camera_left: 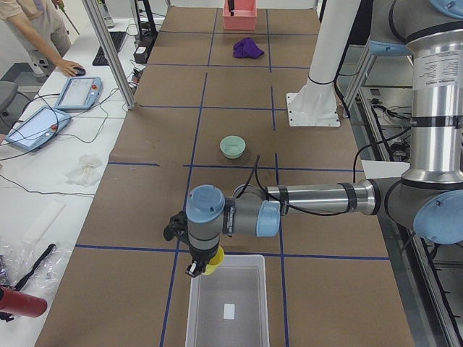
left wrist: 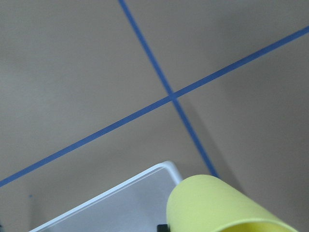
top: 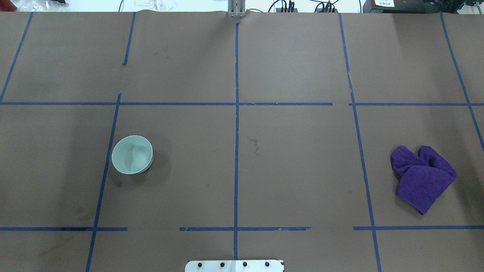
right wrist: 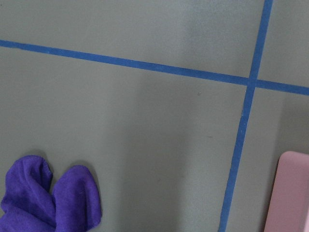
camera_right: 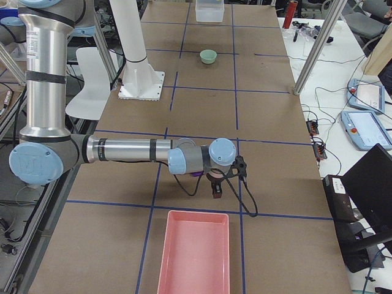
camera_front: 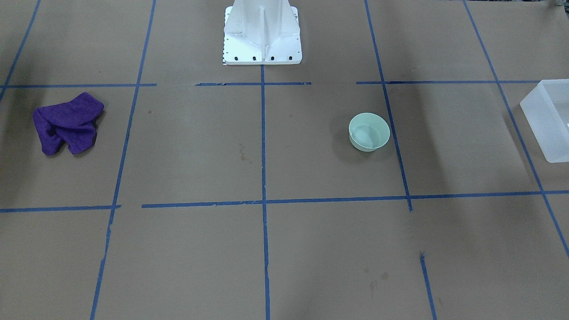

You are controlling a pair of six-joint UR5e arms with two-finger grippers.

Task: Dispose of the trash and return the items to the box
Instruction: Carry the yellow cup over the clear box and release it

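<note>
**Clear the rim before letting go**

The yellow cup (camera_left: 212,262) hangs at the left pincer (camera_left: 194,269), just over a corner of the box (camera_left: 239,256) and not yet inside. That pincer is clamped on the cup. By my judgement the cup should travel inward over the open middle, then sink low before release, lest it clip the rim.

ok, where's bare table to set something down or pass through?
Widest bare stretch: centre squares between the mint bowl and purple cloth, ahead of the pedestal base. Crowded at the box end, left claw and yellow cup at its rim.
</note>
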